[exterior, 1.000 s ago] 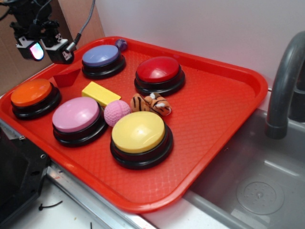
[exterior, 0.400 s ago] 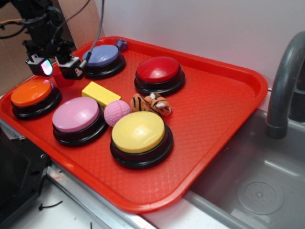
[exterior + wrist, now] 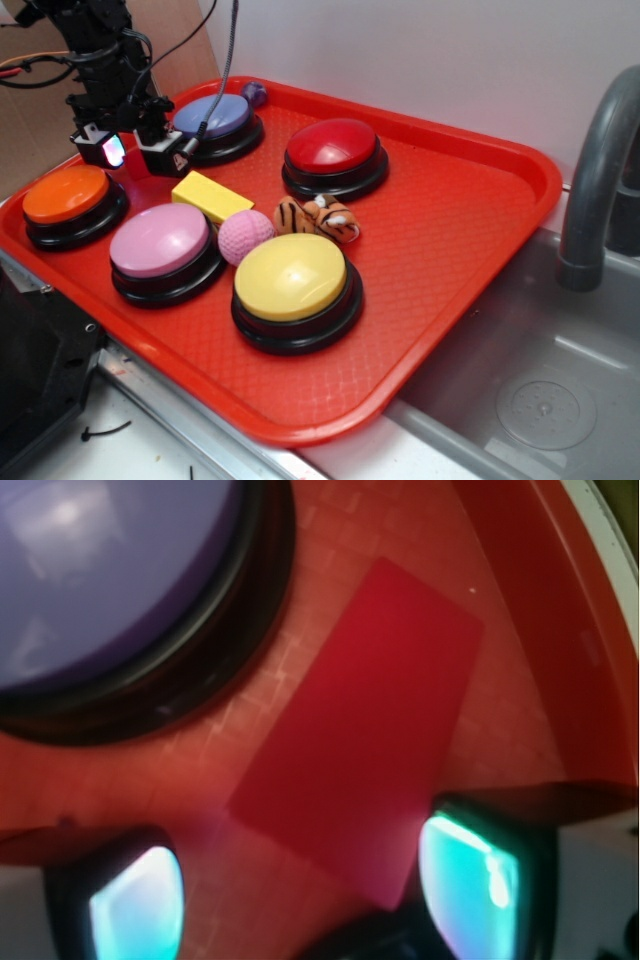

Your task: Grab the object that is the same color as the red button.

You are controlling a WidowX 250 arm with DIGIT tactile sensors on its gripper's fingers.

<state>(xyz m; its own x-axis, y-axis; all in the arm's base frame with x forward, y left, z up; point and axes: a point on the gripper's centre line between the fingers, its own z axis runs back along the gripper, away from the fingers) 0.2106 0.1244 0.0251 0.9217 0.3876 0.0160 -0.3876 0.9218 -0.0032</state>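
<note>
Directly below the gripper [image 3: 138, 157], whose jaws are spread to either side of it, the dark-red wedge [image 3: 365, 770] is seen lying flat on the red tray [image 3: 470, 240], just beside the purple button [image 3: 212, 118] and near the tray's far-left rim. Five dome buttons are counted, the red button [image 3: 332, 146] among them; open tray floor is left on the right
</note>
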